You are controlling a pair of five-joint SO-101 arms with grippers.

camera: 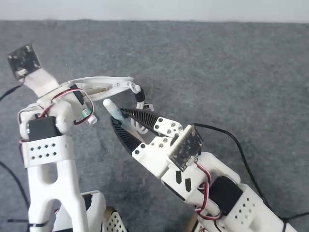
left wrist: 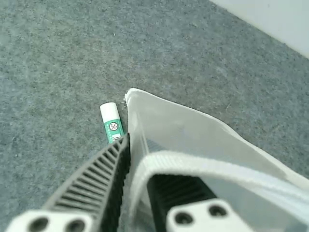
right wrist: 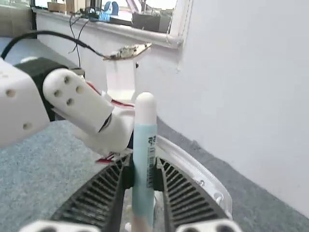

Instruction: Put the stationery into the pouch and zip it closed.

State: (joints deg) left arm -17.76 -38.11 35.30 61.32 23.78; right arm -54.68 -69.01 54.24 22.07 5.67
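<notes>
My left gripper (left wrist: 137, 154) is shut on the rim of a translucent white pouch (left wrist: 193, 140), holding it up off the grey carpet. From above, the pouch (camera: 104, 86) hangs as a narrow strip with its zipper pull (camera: 140, 98) dangling at the far end. My right gripper (camera: 119, 119) is shut on a light-blue pen (camera: 112, 108) with a white cap, its tip just below the pouch. In the right wrist view the pen (right wrist: 145, 140) stands upright between the black ribbed fingers (right wrist: 108, 186). A small green-and-white stick (left wrist: 112, 124) lies on the carpet beside the pouch.
Grey carpet (camera: 227, 72) covers the table, with open room to the right and far side. A white wall (right wrist: 241, 87) rises behind. A black cable (camera: 241, 154) trails beside the right arm. The two arms stand close together.
</notes>
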